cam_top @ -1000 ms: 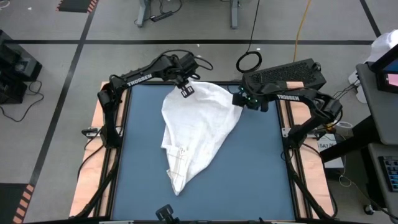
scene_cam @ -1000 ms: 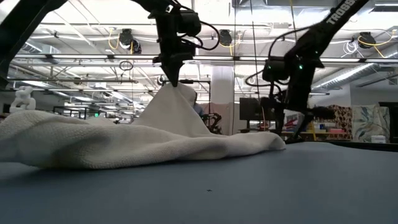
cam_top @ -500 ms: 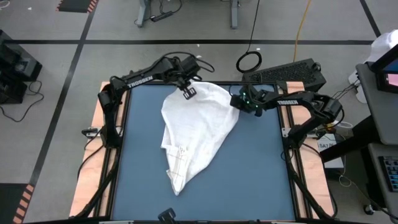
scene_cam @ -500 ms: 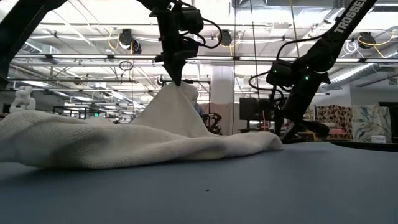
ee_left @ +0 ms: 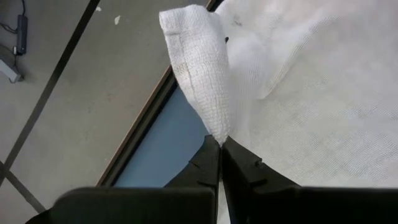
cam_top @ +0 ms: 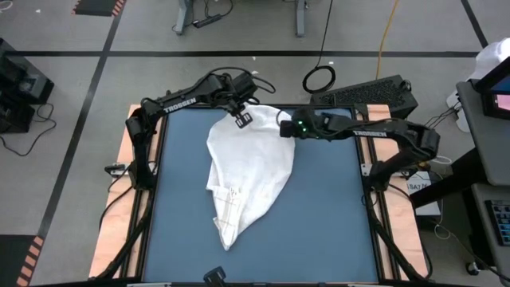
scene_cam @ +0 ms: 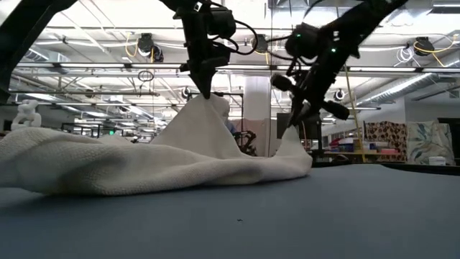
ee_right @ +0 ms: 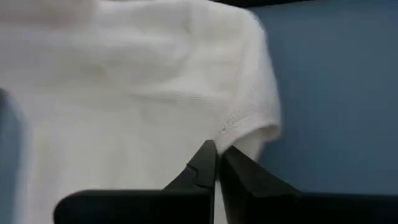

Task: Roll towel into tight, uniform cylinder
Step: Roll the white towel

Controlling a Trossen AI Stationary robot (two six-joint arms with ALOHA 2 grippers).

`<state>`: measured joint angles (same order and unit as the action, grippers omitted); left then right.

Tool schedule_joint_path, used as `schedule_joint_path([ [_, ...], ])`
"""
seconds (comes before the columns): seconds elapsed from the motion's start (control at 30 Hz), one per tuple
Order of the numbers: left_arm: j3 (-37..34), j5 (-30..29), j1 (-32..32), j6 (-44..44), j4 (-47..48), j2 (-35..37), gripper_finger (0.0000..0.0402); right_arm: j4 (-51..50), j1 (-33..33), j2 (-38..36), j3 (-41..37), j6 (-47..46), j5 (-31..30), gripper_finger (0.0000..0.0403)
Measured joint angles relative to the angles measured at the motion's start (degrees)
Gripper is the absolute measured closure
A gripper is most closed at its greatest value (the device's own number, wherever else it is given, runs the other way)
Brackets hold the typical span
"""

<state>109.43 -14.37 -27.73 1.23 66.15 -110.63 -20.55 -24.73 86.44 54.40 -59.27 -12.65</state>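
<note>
The white towel (cam_top: pixel 247 171) lies crumpled on the blue table (cam_top: pixel 335 207), wide at the far end and narrowing toward the near edge. Two of its far parts are raised into peaks, and the rest lies on the table. My left gripper (cam_top: pixel 241 119) is shut on the far left peak (scene_cam: pixel 203 108). My right gripper (cam_top: pixel 284 129) is shut on the far right corner, which stands up as a smaller peak (scene_cam: pixel 291 144). The low view shows both grippers (scene_cam: pixel 203 92) (scene_cam: pixel 295 124) above the cloth. My left gripper pinches the towel just behind its far left corner (ee_left: pixel 214 127) between its two fingers, pointing steeply down from above. The hemmed corner tip (ee_left: pixel 186 37) sticks out past the fingers. The cloth hangs from the hold like a tent, its lower part on the table. My right gripper pinches the towel at the hemmed edge of its far right corner (ee_right: pixel 233 127) between its two fingertips, slanting down from the table's right side. That corner is lifted off the table. The cloth falls away from it slack to the part lying flat.
Bare blue table lies left (cam_top: pixel 179 199) and right of the towel and along the near edge. Wooden rails (cam_top: pixel 119 159) run along both sides. A black keyboard-like block (cam_top: pixel 366 94) and a cable coil (cam_top: pixel 319 80) sit beyond the far right corner.
My right gripper has shut on the towel's far right corner and gone up and toward the table's left, turning as it went. That corner is now lifted and drawn inward, so the towel's far end is narrower. The rest of the towel has stayed in place.
</note>
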Motion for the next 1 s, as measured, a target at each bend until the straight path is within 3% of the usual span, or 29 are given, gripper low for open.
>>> schedule_joint_path([
  [0.1, 0.0, 0.02, 0.0, 0.01, -0.7, 0.0, 0.0391, -3.05, 0.52, 3.31, 2.61, -0.07, 0.83, 0.0398],
  [0.27, 0.0, 0.04, 0.0, 0.01, -1.11, 0.0, 0.0391, 6.01, -0.84, 9.27, 5.86, 3.09, 10.32, 0.0377],
  [0.43, 0.0, -0.16, 0.02, -0.02, 1.68, 0.0, 0.0391, 5.52, -0.73, 14.22, 13.21, 8.0, 13.11, 0.0368],
  [0.8, 0.0, -4.37, -1.03, -0.49, 9.22, -0.02, 0.0391, -10.44, -2.86, 17.87, 23.77, 15.31, 15.68, 0.0366],
  [1.0, 0.0, -4.36, -1.58, -0.5, 9.44, -0.02, 0.0391, -21.65, -5.96, 14.9, 25.48, 29.54, 13.59, 0.0329],
])
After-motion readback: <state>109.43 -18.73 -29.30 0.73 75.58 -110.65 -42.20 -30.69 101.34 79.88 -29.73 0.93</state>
